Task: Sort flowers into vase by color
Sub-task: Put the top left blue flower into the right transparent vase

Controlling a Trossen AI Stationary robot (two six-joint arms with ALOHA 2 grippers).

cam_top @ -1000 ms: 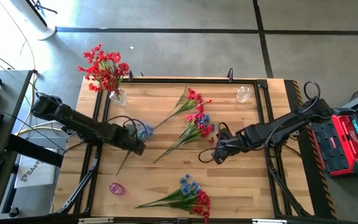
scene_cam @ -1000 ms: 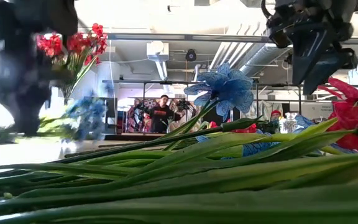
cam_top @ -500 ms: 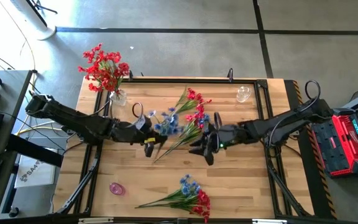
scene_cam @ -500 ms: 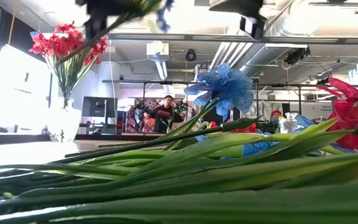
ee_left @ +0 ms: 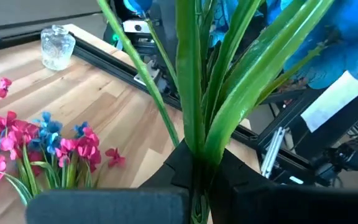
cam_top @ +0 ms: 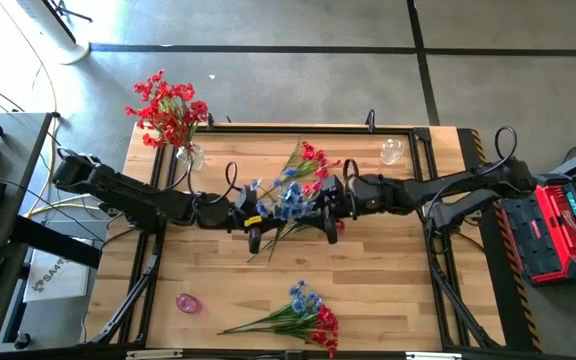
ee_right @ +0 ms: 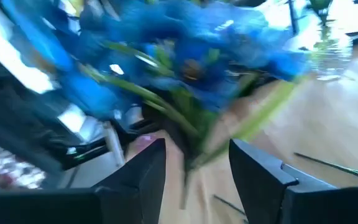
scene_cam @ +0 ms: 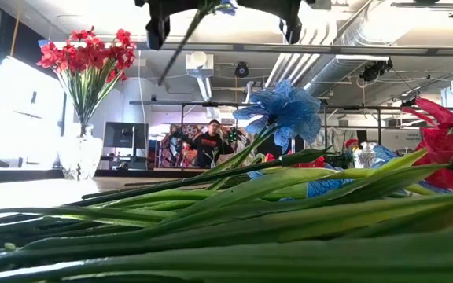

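A light blue flower spray point(cam_top: 286, 198) hangs over the table's middle, with my left gripper point(cam_top: 261, 220) shut on its green stems point(ee_left: 191, 93). My right gripper point(cam_top: 324, 214) stands open just right of the blooms point(ee_right: 185, 56), facing them, its fingers point(ee_right: 148, 177) apart and touching nothing that I can see. A glass vase point(cam_top: 190, 156) with red flowers stands at the far left corner. An empty glass vase point(cam_top: 392, 151) stands at the far right. In the low view both grippers show only at the top edge, and one stem point(scene_cam: 181, 47) slants down below them. My left gripper pinches the bunched green stems point(ee_left: 194, 158) between its two fingers, below the leaves and well short of the blooms. It comes nearly level from the table's left, across the stems. The spray is lifted clear of the table, blooms toward the right gripper.
Loose red and blue sprays point(cam_top: 308, 165) lie at the table's middle far side, under and beyond the grippers. Another bundle point(cam_top: 303, 315) lies at the near edge and fills the low view's foreground point(scene_cam: 285, 110). A small pink thing point(cam_top: 188, 302) sits near left. A person point(scene_cam: 208, 141) stands far off.
My left gripper has risen, moved toward the table's right and tipped from pointing down to about level, lifting the blue spray clear of the table. My right gripper has risen, moved left toward the blooms and tipped level likewise, staying open.
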